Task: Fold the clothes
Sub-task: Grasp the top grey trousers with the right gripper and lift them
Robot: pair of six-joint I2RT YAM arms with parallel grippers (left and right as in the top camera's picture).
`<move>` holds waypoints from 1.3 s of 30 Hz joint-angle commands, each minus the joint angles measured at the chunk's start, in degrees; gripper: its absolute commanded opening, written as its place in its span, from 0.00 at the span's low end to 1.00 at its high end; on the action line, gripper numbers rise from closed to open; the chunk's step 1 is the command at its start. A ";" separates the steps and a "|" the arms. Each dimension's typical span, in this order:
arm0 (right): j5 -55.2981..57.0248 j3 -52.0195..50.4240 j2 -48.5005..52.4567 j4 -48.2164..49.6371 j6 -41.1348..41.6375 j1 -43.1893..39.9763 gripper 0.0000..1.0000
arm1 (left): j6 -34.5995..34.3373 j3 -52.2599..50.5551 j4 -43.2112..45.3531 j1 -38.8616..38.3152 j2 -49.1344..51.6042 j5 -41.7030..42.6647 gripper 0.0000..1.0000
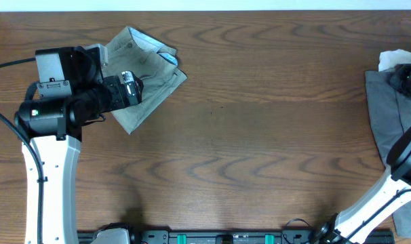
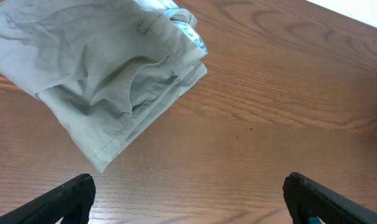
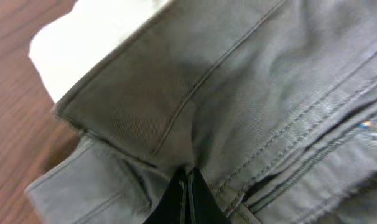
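Shorts [image 1: 157, 83] left, garment pile [image 1: 385, 115] right.

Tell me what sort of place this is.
Probably a robot lab or test bench, not a home: a left arm and right arm work at a bare wood-grain table, a cable trails off, and only khaki shorts and grey shorts are laid out.

My left gripper [image 2: 188, 186] hangs with jaws spread wide. My right gripper [image 3: 187, 190] is pinched tight on the grey shorts [image 3: 269, 87].
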 commanded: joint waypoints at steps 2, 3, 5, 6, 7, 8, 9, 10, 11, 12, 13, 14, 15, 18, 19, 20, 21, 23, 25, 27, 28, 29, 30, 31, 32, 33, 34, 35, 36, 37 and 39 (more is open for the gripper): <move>-2.08 1.36 -10.56 -2.73 -2.75 -0.17 0.01 | -0.57 1.09 -0.13 -0.13 -0.02 0.98 0.98; -2.08 1.36 -12.07 -3.72 -2.73 0.02 0.01 | -0.57 1.09 -0.11 -0.13 -0.02 0.98 0.98; -2.14 1.36 -14.75 -6.19 -2.69 0.48 0.01 | -0.57 1.09 -0.11 -0.13 -0.02 0.98 0.98; -2.34 1.36 -15.39 -7.26 -2.67 0.70 0.01 | -0.57 1.09 -0.13 -0.13 -0.02 0.98 0.98; -2.36 1.33 -15.85 -8.57 -2.67 1.09 0.01 | -0.57 1.09 -0.13 -0.13 -0.02 0.98 0.98; -2.34 1.33 -15.93 -9.77 -2.64 1.55 0.01 | -0.57 1.09 -0.13 -0.13 -0.02 0.98 0.98; -2.32 1.29 -15.89 -10.71 -2.38 2.05 0.01 | -0.57 1.09 -0.13 -0.13 -0.02 0.98 0.98; -2.32 1.18 -15.58 -11.58 -2.01 2.60 0.01 | -0.57 1.09 -0.13 -0.13 -0.02 0.98 0.98; -2.34 1.11 -15.15 -12.48 -1.53 3.26 0.01 | -0.57 1.09 -0.13 -0.13 -0.02 0.98 0.98; -2.32 1.05 -14.53 -13.29 -1.11 3.93 0.01 | -0.57 1.09 -0.13 -0.13 -0.02 0.98 0.98; -2.32 0.92 -13.99 -13.81 -1.11 4.50 0.01 | -0.57 1.09 -0.13 -0.13 -0.02 0.98 0.98; -2.29 0.70 -13.27 -14.27 -0.96 5.27 0.01 | -0.55 1.09 -0.13 -0.13 -0.02 0.98 0.98; -2.29 0.46 -12.52 -14.53 -0.96 5.97 0.01 | -0.57 1.09 -0.13 -0.13 -0.02 0.98 0.98; -2.25 0.31 -9.68 -14.82 -0.96 7.82 0.01 | -0.57 1.09 -0.13 -0.13 -0.02 0.98 0.98; -2.21 0.31 -8.79 -14.82 -0.98 8.22 0.01 | -0.57 1.09 -0.15 -0.13 -0.02 0.98 0.98; -2.03 0.31 -7.74 -14.78 -0.96 8.59 0.02 | -0.57 1.09 -0.15 -0.13 -0.02 0.98 0.98; -2.03 0.31 -6.88 -14.58 -0.96 8.85 0.13 | -0.57 1.09 -0.17 -0.13 -0.02 0.98 0.98; -1.90 0.31 -5.29 -14.03 -1.22 9.16 0.36 | -0.57 1.09 -0.24 -0.13 -0.02 0.98 0.98; -1.81 0.31 -3.96 -13.25 -1.44 9.22 0.49 | -0.55 1.09 -0.33 -0.13 -0.02 0.98 0.98; -1.84 0.31 -2.67 -12.41 -2.21 9.22 0.66 | -0.55 1.09 -0.33 -0.13 -0.02 0.98 0.98; -1.84 0.31 -1.99 -11.96 -3.10 9.22 0.72 | -0.55 1.09 -0.31 -0.13 -0.02 0.98 0.98; -1.84 0.31 -1.40 -11.74 -3.80 9.22 0.75 | -0.55 1.09 -0.31 -0.13 -0.02 0.98 0.98; -1.81 0.31 -0.68 -11.56 -4.48 9.22 0.80 | -0.55 1.09 -0.31 -0.13 -0.02 0.98 0.98; -1.62 0.31 -0.04 -11.37 -5.07 9.22 0.82 | -0.55 1.09 -0.31 -0.13 -0.02 0.98 0.98; -1.18 0.31 0.79 -11.02 -5.44 9.22 0.84 | -0.55 1.09 -0.31 -0.13 -0.02 0.98 0.98; -0.33 0.31 1.68 -10.58 -5.51 9.22 0.85 | -0.55 1.09 -0.31 -0.13 -0.02 0.98 0.98; 0.66 0.28 2.49 -10.14 -5.49 9.22 0.85 | -0.55 1.09 -0.31 -0.13 -0.02 0.98 0.98; 1.92 0.31 3.32 -9.66 -5.49 9.22 0.85 | -0.55 1.09 -0.31 -0.13 -0.02 0.98 0.98; 2.97 0.31 3.96 -9.40 -5.49 9.22 0.85 | -0.55 1.09 -0.31 -0.13 -0.02 0.98 0.98; 4.55 0.31 4.59 -9.22 -5.49 9.22 0.85 | -0.55 1.09 -0.31 -0.13 -0.02 0.98 0.98; 7.56 0.31 5.62 -9.03 -5.38 9.22 0.84 | -0.55 1.09 -0.31 -0.13 -0.02 0.98 0.98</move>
